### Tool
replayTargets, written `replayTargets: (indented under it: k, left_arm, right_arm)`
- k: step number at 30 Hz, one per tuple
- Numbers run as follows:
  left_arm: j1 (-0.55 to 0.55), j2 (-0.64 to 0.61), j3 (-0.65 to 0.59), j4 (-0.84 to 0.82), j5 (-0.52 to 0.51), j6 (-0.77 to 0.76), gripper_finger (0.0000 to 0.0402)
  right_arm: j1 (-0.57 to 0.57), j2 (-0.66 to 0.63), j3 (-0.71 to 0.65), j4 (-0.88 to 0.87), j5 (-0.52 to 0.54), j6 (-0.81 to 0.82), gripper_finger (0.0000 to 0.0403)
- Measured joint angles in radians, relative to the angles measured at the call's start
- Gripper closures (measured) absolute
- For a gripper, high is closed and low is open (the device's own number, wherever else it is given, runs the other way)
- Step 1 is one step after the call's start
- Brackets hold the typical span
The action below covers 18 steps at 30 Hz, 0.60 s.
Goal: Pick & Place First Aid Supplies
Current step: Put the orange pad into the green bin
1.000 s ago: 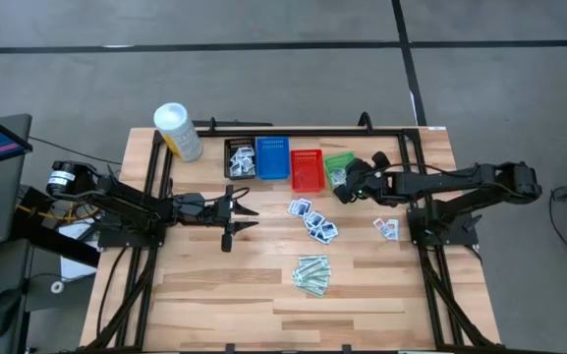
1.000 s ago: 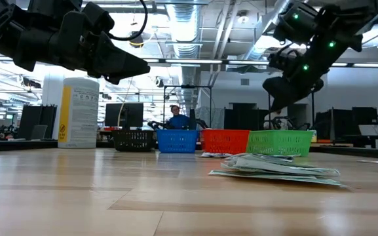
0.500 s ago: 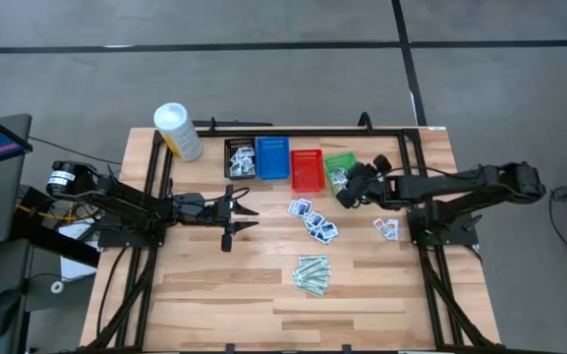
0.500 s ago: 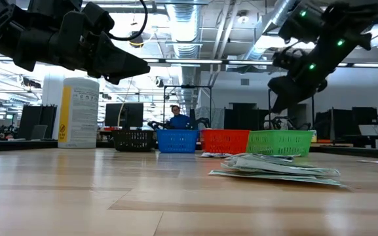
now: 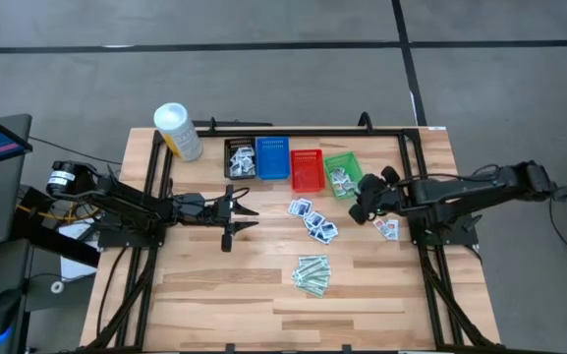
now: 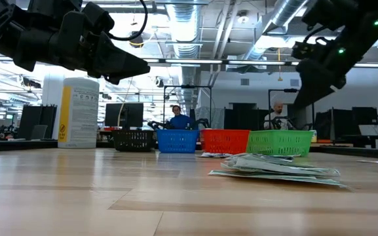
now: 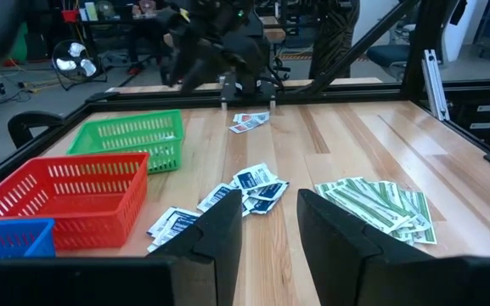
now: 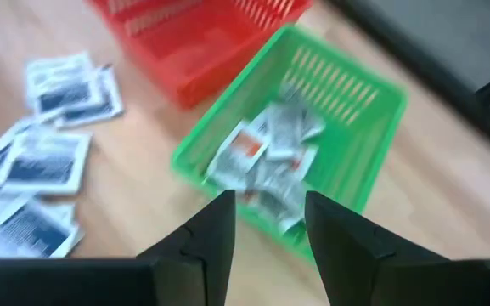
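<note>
Since the earlier frame, the right gripper [image 5: 358, 210] has withdrawn from above the green basket [image 5: 341, 174] toward the table's right side; its fingers [image 8: 204, 238] stand parted and empty. White packets [image 8: 266, 166] now lie inside the green basket (red print shows on at least one). The left gripper [image 5: 247, 212] has not moved: it hovers well left of the green basket, fingers [image 7: 219, 234] parted, holding nothing.

Done so far: packets rest in the green basket and in the black basket [image 5: 239, 158]. Remaining, as judged: blue-print packets [image 5: 313, 220] just in front of the red basket, two red-print packets [image 5: 387, 229] to its right and nearer the front, and pale-green strips [image 5: 312, 274] well in front of it. The task appears well short of complete.
</note>
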Motion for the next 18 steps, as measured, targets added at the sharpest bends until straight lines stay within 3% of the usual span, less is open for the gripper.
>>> replayTargets:
  k: [11, 18]
  left_arm:
    - [0.0, 0.0, 0.0, 0.0, 0.0, 0.0, 0.0286]
    - [0.0, 0.0, 0.0, 0.0, 0.0, 0.0, 0.0286]
  right_arm:
    - [0.132, 0.029, -0.004, -0.236, -0.072, 0.257, 0.0271]
    - [0.253, 0.028, -0.034, -0.232, -0.108, 0.356, 0.0275]
